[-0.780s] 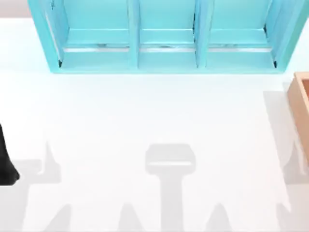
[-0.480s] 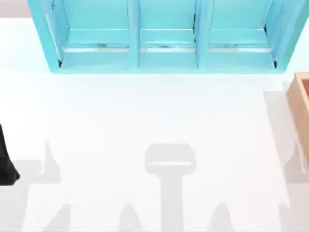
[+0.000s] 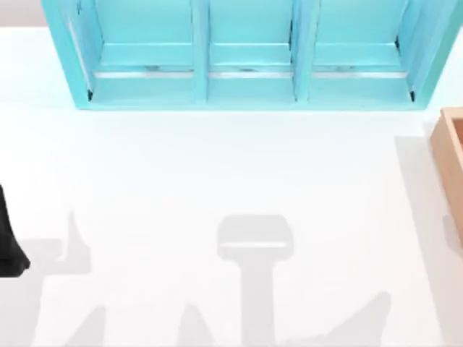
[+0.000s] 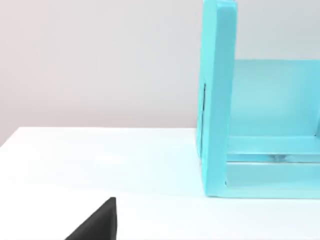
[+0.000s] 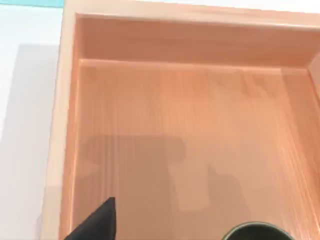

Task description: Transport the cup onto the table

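Cup (image 5: 258, 232) sits inside wooden box (image 5: 70, 125), near right end effector (image 5: 97, 222).

White table (image 3: 217, 173), light-blue shelf unit (image 3: 246, 58) at its far edge, tan wooden box (image 3: 452, 163) at right

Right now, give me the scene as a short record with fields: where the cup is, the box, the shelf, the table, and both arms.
cup: grey-olive cup, rim just visible inside the wooden box, in the right wrist view
wooden box: tan, open-topped, at the table's right edge
shelf unit: light-blue, three compartments, at the table's far side
table: white, cup not yet on it
right gripper: above the box interior, one black fingertip showing
left arm: parked at the table's left edge
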Available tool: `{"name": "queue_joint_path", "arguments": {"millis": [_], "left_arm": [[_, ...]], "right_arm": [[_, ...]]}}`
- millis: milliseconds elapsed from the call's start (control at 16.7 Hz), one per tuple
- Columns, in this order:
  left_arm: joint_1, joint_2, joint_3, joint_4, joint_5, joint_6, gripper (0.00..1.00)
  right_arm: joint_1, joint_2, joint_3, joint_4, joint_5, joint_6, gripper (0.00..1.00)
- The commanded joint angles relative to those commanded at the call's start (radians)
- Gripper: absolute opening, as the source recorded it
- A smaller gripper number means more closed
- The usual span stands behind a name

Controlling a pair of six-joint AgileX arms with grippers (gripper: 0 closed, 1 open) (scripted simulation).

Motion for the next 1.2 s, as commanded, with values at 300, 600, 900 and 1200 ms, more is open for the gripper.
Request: {"name": "queue_joint_path", "arguments": {"millis": [300, 600, 900, 1200], "left_arm": [[0.0, 0.0, 0.0, 0.0, 0.0, 0.0, 1.0], [0.0, 0.0, 0.0, 0.0, 0.0, 0.0, 1.0], [0.0, 0.0, 0.0, 0.0, 0.0, 0.0, 1.0], [0.0, 0.0, 0.0, 0.0, 0.0, 0.0, 1.0]], "right_arm": [[-0.124, 0.483, 0.376, -0.356, -0.001, -0.12, 1.0], [-0.219, 0.854, 0.672, -0.635, -0.001, -0.214, 1.0], [-0.258, 0.996, 0.786, -0.745, -0.001, -0.252, 1.0], [-0.254, 0.994, 0.781, -0.741, -0.001, -0.251, 1.0]]}}
